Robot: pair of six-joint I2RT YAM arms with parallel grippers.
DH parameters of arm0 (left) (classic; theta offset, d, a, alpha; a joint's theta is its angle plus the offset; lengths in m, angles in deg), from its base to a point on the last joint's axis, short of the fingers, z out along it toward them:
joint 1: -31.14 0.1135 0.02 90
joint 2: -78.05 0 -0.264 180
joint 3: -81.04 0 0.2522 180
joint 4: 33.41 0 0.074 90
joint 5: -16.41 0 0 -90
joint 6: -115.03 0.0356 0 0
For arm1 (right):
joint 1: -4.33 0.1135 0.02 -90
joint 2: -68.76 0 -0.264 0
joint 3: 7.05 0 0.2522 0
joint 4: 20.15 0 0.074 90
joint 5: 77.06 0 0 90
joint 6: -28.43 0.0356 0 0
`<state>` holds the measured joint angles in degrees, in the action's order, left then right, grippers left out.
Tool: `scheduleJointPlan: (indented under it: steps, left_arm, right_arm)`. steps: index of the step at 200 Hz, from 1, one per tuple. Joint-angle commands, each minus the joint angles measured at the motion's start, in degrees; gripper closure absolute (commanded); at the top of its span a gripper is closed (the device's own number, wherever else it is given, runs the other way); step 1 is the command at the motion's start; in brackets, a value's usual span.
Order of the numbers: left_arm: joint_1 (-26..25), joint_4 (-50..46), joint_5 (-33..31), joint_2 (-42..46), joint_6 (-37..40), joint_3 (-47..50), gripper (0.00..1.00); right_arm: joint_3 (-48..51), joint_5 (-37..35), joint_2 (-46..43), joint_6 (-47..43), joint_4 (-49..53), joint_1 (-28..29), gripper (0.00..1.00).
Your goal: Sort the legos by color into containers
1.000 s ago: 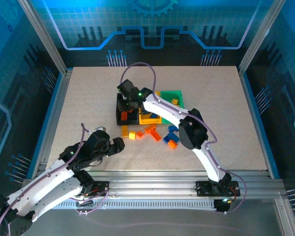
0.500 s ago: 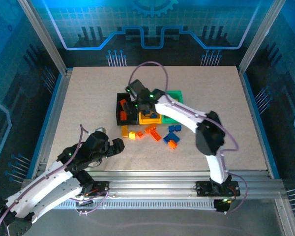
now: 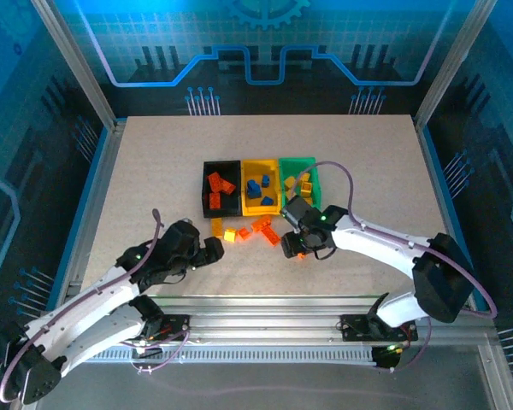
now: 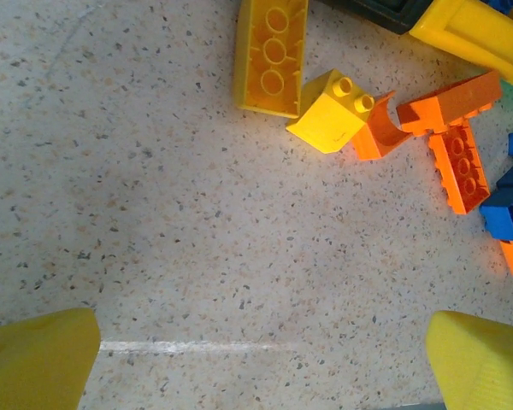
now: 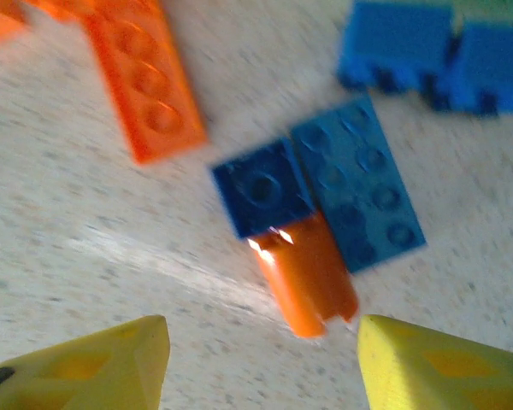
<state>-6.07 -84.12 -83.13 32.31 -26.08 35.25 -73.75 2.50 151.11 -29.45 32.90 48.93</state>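
Note:
Black (image 3: pixel 204 188), yellow (image 3: pixel 261 210) and green (image 3: pixel 297 160) containers stand side by side, holding orange, blue and yellow legos respectively. Loose legos lie in front of them: a long yellow brick (image 3: pixel 216 227) (image 4: pixel 271 55), a small yellow brick (image 4: pixel 329 115), and orange pieces (image 3: pixel 263 228) (image 4: pixel 457 166). My right gripper (image 3: pixel 300 244) (image 5: pixel 265 363) is open low over the pile. A rounded orange piece (image 5: pixel 308 273) lies just ahead of its fingertips, touching a dark blue brick (image 5: pixel 263 195) and a longer blue brick (image 5: pixel 359 196). My left gripper (image 3: pixel 210 249) (image 4: pixel 261 367) is open over bare table.
An orange plate (image 5: pixel 145 81) and more blue bricks (image 5: pixel 436 55) lie beyond the right gripper. A corner of the yellow bin (image 4: pixel 479 34) shows in the left wrist view. A metal frame and rails (image 3: pixel 265 312) border the tabletop.
My right arm swung from over the black bin back toward me and down to the loose pile. My left gripper edged slightly right and forward.

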Motion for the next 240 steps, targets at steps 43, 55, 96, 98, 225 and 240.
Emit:
scheduleJointPlan:
  steps: [43,55,96,98,225,240]
  left_arm:
    - [0.5,2.1,1.3,-1.3,-0.9,1.1,0.01]
    - [0.4,2.0,1.2,-1.3,-1.1,1.4,0.01]
    - [0.5,2.2,1.0,-1.5,-0.9,1.9,0.01]
    - [0.5,2.1,1.0,-1.5,-0.9,1.8,0.01]
    - [1.1,2.8,1.9,-1.6,-1.1,2.8,0.01]
    - [1.0,2.8,2.0,-1.6,-1.2,2.8,0.01]
  right_arm:
    - [1.5,0.9,3.6,0.7,-0.9,-2.5,0.38]
    - [1.6,0.9,4.5,0.1,-1.6,-2.7,0.38]
    - [0.5,2.1,6.5,-0.9,-3.3,-2.3,0.41]
    - [0.4,2.2,6.5,-1.0,-3.3,-2.2,0.42]
    - [-1.9,0.4,13.9,0.7,-5.1,-0.4,0.49]
    - [-1.7,0.5,14.2,0.4,-4.8,-0.4,0.52]
